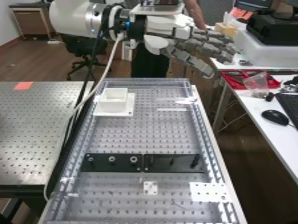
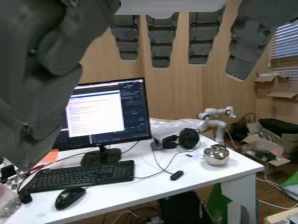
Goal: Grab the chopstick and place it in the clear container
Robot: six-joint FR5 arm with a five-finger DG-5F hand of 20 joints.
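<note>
The task looks to be at its very start, with both the grab and the placing still to do. The dark grey robot hand [image 1: 189, 59] is raised beyond the far end of the bench, its fingers long, nearly straight and spread, with nothing in their grasp — it is open and empty.

A thin pale strip [image 1: 171, 109] lies crosswise on the perforated bench bed, toward the far end. It may be the chopstick, though I cannot tell for certain. Well apart from it, near the rail on the high view's left, a small square whitish container [image 1: 114, 106] stands upright on a flat white plate [image 1: 124, 114]; this is probably the goal. I cannot make out a chopstick inside it.

What is left, then, is to bring the hand over the bed, pinch the stick, lift it and lower it into the container. The clear raised rail [image 1: 211, 145] could catch a low approach, and the white cable [image 1: 106, 70] trailing from the arm passes near the container's side. The black block with upright pegs [image 1: 100, 168] crosses the bed nearer the camera.

On the white desk beside the bench are a shallow red tray [image 1: 233, 77], a black mouse [image 1: 275, 117], a black keyboard [image 2: 100, 174], black headphones [image 2: 188, 137] and a round silver pot [image 2: 216, 155].
</note>
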